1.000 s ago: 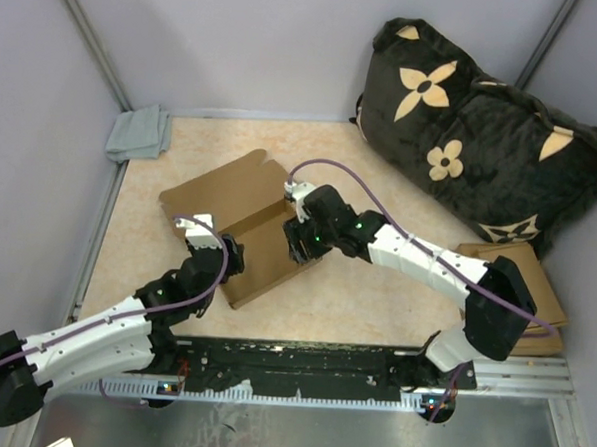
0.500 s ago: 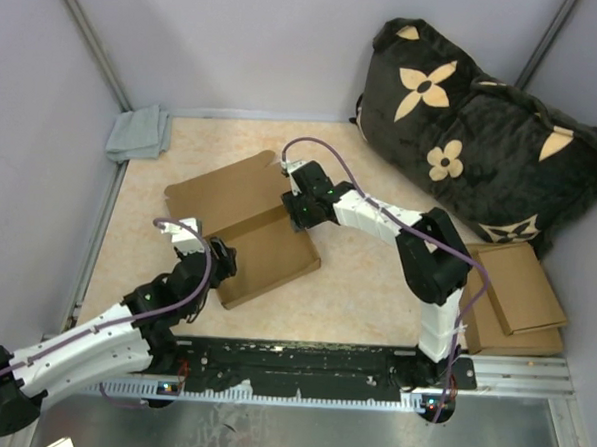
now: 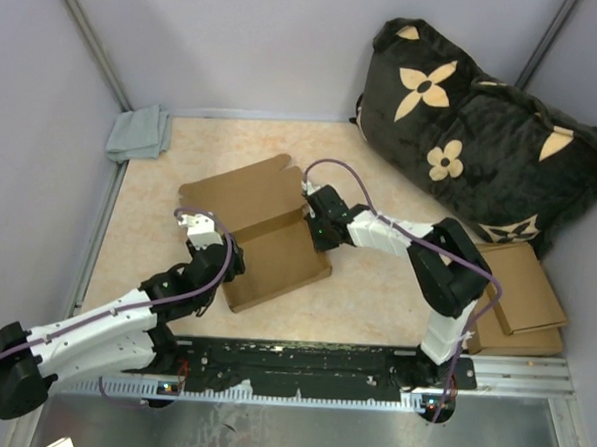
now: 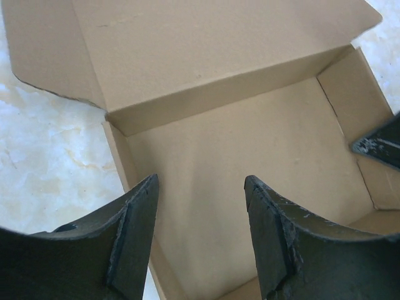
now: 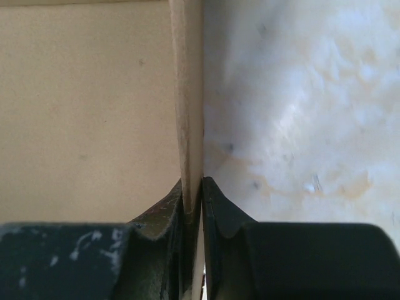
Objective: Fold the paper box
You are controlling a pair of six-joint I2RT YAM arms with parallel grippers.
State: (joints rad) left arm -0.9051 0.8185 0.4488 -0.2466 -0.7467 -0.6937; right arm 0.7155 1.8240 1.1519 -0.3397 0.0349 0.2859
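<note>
Filling most of the overhead view, a pale marbled table is shut in by plain grey walls. A grey cloth lies in its far left corner, a black cushion with tan flowers leans at the far right, and a pile of cardboard pieces sits at the near right.

The paper box lies mid-table between the arms, its shallow tray raised with its bare floor in view and the lid panel flat behind it.

The left arm holds its jaws spread apart over the tray's left wall, which runs under the left one. The right arm has its jaws pinched shut on the thin edge of the box's right wall.

Against half a second ago, the box sits slightly further right, and the right jaws have slid nearer along that wall.
</note>
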